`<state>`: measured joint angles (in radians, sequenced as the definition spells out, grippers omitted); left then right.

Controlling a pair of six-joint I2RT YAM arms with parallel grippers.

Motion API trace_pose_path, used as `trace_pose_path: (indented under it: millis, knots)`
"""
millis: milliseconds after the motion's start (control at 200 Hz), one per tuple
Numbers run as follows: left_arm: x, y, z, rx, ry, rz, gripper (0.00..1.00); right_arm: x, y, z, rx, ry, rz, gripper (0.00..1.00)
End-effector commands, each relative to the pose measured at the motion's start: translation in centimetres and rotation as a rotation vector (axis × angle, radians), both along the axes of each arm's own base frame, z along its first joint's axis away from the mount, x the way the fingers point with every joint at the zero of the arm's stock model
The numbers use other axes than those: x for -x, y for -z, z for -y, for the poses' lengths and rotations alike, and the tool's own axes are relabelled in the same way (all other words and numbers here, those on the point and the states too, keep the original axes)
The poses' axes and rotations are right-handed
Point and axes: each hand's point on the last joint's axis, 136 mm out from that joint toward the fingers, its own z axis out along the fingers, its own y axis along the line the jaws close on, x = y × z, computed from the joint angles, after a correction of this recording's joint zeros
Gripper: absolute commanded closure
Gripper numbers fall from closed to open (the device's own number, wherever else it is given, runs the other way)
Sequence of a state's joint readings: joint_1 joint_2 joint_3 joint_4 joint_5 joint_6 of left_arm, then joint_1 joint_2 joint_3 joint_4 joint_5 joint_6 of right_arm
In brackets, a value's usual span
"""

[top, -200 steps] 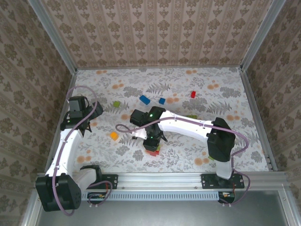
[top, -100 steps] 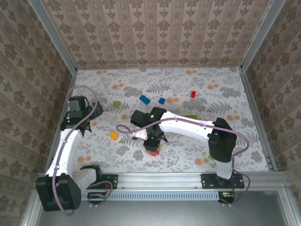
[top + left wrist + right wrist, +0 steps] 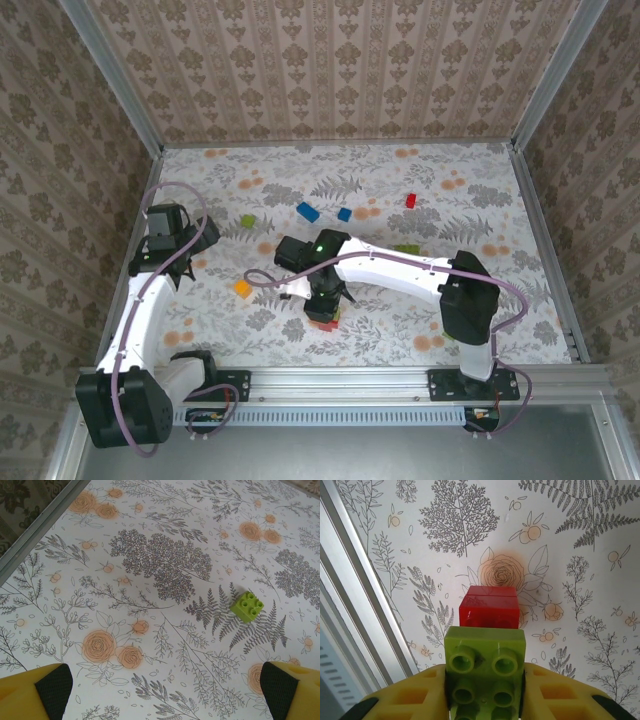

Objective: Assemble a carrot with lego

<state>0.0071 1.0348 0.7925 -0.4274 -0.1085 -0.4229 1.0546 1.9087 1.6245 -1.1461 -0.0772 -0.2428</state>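
While the left claw [image 3: 165, 687] is held wide open above the floral table [image 3: 150, 555], with a lime-green lego brick [image 3: 247, 606] lying ahead to its right, the right claw [image 3: 485, 692] is clenched on a green lego brick [image 3: 485, 652], which is touched at its far end by a red brick [image 3: 489, 611] near the metal rail [image 3: 365, 605].

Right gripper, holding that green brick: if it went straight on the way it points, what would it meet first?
The red brick, straight ahead of the green brick clamped in the right gripper. The green one would likely reach it first; whether they already touch is unclear.
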Motion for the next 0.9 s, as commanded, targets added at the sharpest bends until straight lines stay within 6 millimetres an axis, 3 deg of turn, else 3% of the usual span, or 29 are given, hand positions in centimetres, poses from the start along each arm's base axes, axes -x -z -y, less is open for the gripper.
trace_pose_path:
  millis: [0, 165, 580, 895]
  knots:
    - [-0.4, -1.2, 0.0, -0.018, 0.009, 0.022, 0.0, 1.6, 3.8, 1.9, 0.17, -0.077, -0.077, 0.66]
    - [-0.5, -1.2, 0.0, -0.018, 0.009, 0.023, 0.0, 1.7, 2.6, 1.4, 0.157, -0.113, -0.071, 0.65]
    - [-0.5, -1.2, 0.1, -0.016, 0.013, 0.023, 0.0, 2.2, 2.3, 1.7, 0.138, -0.142, -0.077, 0.61]
    - [-0.6, -1.2, 0.1, -0.017, 0.012, 0.024, 0.0, 1.6, 1.0, 0.7, 0.077, -0.15, -0.033, 0.41]
